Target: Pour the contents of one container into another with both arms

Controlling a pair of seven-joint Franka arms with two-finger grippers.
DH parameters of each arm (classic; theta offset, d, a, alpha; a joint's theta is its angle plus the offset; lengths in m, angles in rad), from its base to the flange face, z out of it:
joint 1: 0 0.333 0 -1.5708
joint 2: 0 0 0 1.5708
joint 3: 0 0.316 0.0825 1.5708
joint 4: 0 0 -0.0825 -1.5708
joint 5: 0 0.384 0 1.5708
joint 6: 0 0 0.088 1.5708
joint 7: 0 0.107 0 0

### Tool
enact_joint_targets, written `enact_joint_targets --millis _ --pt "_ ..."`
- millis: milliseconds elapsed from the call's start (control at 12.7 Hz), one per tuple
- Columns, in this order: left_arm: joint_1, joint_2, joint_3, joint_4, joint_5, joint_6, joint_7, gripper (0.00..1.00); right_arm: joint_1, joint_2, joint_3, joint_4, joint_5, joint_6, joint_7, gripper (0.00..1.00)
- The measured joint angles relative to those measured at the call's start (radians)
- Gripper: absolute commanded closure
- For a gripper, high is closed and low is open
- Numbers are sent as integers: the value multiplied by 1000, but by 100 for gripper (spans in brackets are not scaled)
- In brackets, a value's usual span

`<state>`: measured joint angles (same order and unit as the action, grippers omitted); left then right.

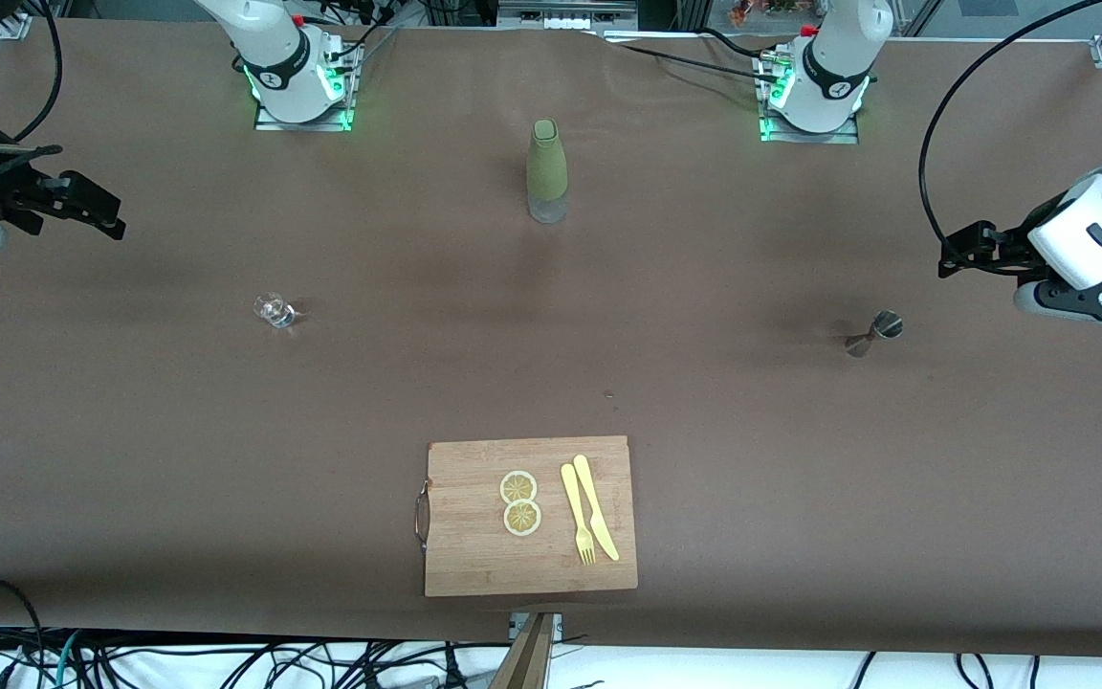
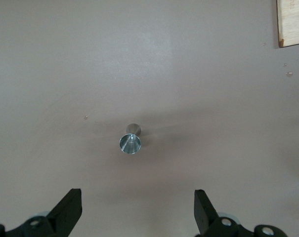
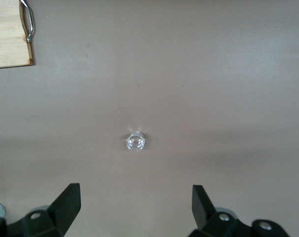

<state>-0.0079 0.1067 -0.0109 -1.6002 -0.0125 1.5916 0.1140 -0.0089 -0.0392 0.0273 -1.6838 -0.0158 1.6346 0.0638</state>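
A brown table (image 1: 130, 459) fills the front view, with the arm bases along its top edge and cables below its bottom edge.

Going from the right arm's end: the right gripper (image 1: 97, 212) hangs over that end of the table, its fingers spread wide and holding nothing. The glass (image 1: 274, 309) stands on the bare table near it, well apart from everything else. It is small, clear and surely fragile and slippery; I would take it around the wall, low, with soft pressure.

In the middle, a green bottle (image 1: 547, 170) stands upright toward the top edge. A board (image 1: 474, 565) lies at the bottom edge and carries two lemon slices (image 1: 519, 502), a fork (image 1: 576, 512) and a knife (image 1: 596, 506).

Toward the left arm's end stands the jigger (image 1: 874, 333), metal, light and stiff, with a narrow waist that looks the best place to grip. The left gripper (image 1: 955, 258) hangs over that end, also wide open and empty.

The left wrist view looks down into the jigger (image 2: 131, 141), between the open fingers (image 2: 67, 210); I cannot tell if it holds liquid. The right wrist view shows the glass (image 3: 136, 141) from above and the board's handle (image 3: 28, 19). Only the front view shows the whole bottle.
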Motion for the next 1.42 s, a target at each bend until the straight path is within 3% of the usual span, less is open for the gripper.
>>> enact_joint_targets --millis 395,632,1107,1423 --pt "6 1 -1 -1 -1 0 3 0 0 0 0 0 0 0 0 0" --pt "57 4 -1 -10 -109 1 26 0 0 0 0 0 0 0 0 0" --pt "204 9 0 -57 -286 53 511 0 0 0 0 0 0 0 0 0" --pt "268 10 0 -92 -343 68 825 0 0 0 0 0 0 0 0 0"
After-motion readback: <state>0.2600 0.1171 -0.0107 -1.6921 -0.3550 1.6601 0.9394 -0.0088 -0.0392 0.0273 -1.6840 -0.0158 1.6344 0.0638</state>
